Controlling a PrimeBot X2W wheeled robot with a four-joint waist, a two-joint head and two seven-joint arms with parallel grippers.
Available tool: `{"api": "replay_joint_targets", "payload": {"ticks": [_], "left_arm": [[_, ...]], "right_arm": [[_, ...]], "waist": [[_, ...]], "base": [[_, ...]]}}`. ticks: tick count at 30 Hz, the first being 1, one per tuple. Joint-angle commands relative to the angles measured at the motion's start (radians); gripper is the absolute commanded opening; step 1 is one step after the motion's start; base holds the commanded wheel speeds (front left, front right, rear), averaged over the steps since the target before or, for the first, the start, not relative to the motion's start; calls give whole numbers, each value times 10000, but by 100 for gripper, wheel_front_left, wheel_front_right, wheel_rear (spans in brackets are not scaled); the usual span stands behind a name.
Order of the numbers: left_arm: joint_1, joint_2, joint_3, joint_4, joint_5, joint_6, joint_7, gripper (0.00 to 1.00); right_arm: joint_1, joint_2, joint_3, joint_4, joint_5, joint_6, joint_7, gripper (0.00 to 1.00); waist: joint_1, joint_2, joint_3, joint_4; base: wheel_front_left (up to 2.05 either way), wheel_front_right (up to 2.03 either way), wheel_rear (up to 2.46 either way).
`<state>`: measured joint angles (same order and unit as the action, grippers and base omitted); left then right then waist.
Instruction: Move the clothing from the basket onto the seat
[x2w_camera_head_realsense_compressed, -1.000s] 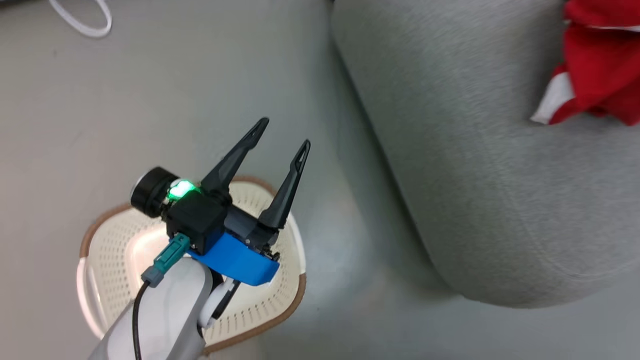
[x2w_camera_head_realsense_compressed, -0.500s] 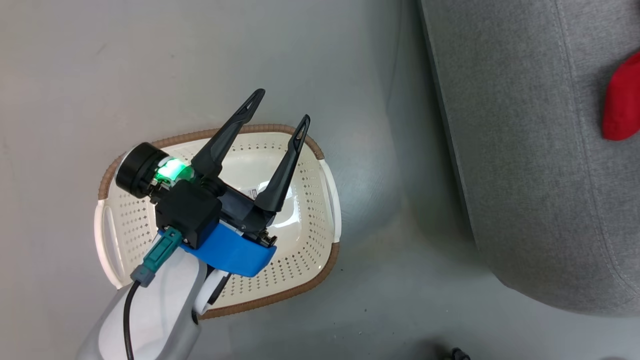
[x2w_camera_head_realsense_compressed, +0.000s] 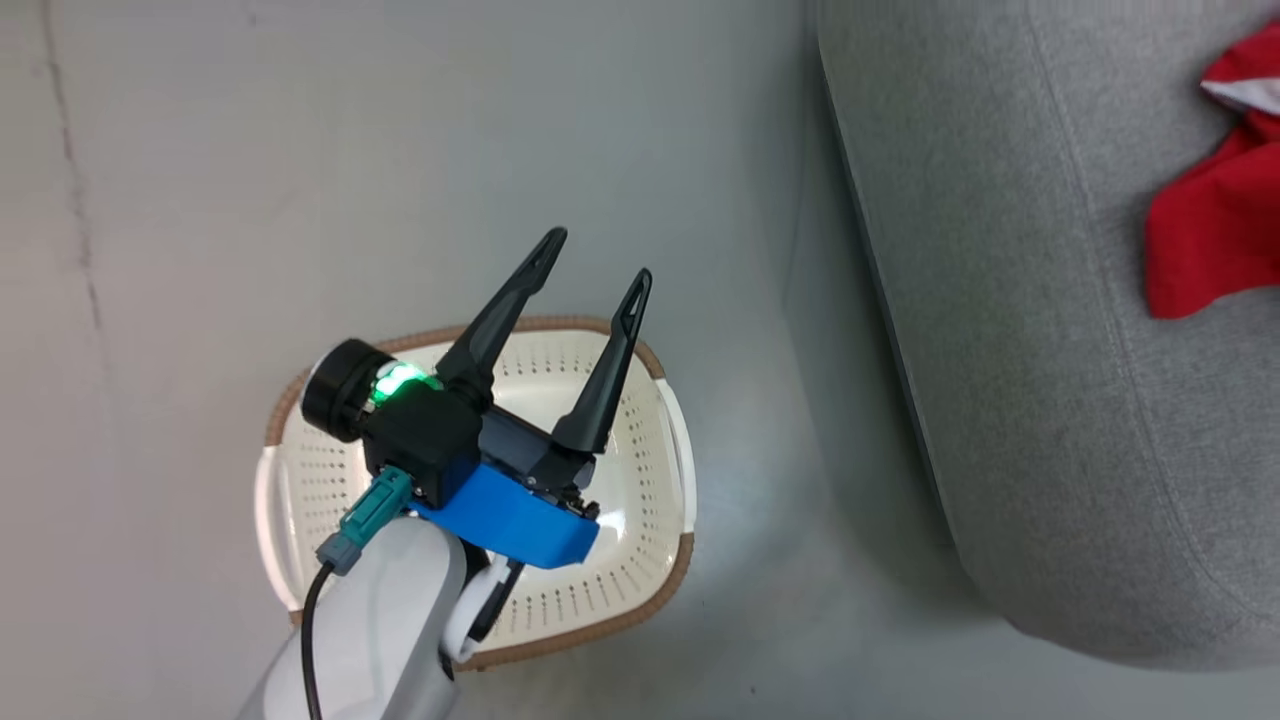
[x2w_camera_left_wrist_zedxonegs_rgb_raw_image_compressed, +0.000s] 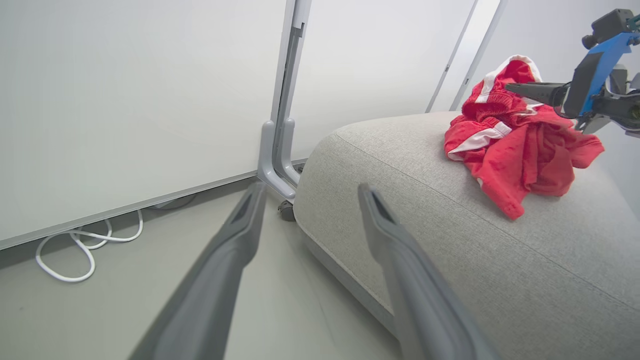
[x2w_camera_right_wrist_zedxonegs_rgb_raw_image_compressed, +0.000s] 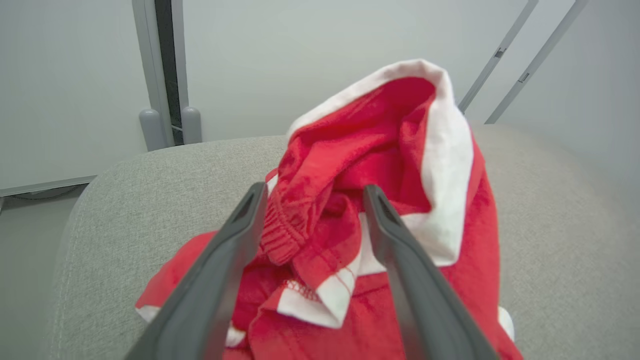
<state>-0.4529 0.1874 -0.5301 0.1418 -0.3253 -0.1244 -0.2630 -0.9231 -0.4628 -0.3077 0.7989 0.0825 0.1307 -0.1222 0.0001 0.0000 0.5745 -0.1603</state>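
Clothing (x2w_camera_left_wrist_zedxonegs_rgb_raw_image_compressed: 520, 145) heaped on seat (x2w_camera_head_realsense_compressed: 1000, 300), 3 o'clock from basket (x2w_camera_head_realsense_compressed: 640, 590). Right end effector (x2w_camera_right_wrist_zedxonegs_rgb_raw_image_compressed: 315, 189) spread at heap; left end effector (x2w_camera_head_realsense_compressed: 598, 255) spread over basket. Advise: lift right straight clear, avoid snagging fabric.

Open floor (x2w_camera_head_realsense_compressed: 770, 480) between basket (x2w_camera_head_realsense_compressed: 683, 565) and seat (x2w_camera_head_realsense_compressed: 1020, 350)

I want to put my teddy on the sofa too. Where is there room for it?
The seat is bare from its rounded edge by the floor up to the red clothing. The basket looks empty, though the left gripper hangs above it. It is crowded at the clothing pile, where the right gripper has its jaws open over the cloth.
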Motion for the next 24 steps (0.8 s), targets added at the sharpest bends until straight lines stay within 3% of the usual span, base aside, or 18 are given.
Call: {"api": "replay_joint_targets", "payload": {"ticks": [1,9,17,24], "left_arm": [[130,-67,68,97,-50,-74,-26,100],[1335,-605,1006,820,-263,-67,-24,100],[2644,-921,2152,1276,-363,-31,-25,100],[3374,-1014,2804,1725,-433,-51,-25,100]], "right_arm": [[246,-152,79,-83,91,1,-40,100],[1989,5,1145,-1097,724,1,86,100],[4436,1118,1721,-3214,1004,1,431,100],[6771,2278,1391,-5478,940,1,800,100]], "waist": [[-1,0,-772,341],[-1,0,-2960,753],[-1,0,-4591,1051],[-1,0,-5426,1530]], "base": [[0,0,0],[0,0,0],[0,0,0],[0,0,0]]}}
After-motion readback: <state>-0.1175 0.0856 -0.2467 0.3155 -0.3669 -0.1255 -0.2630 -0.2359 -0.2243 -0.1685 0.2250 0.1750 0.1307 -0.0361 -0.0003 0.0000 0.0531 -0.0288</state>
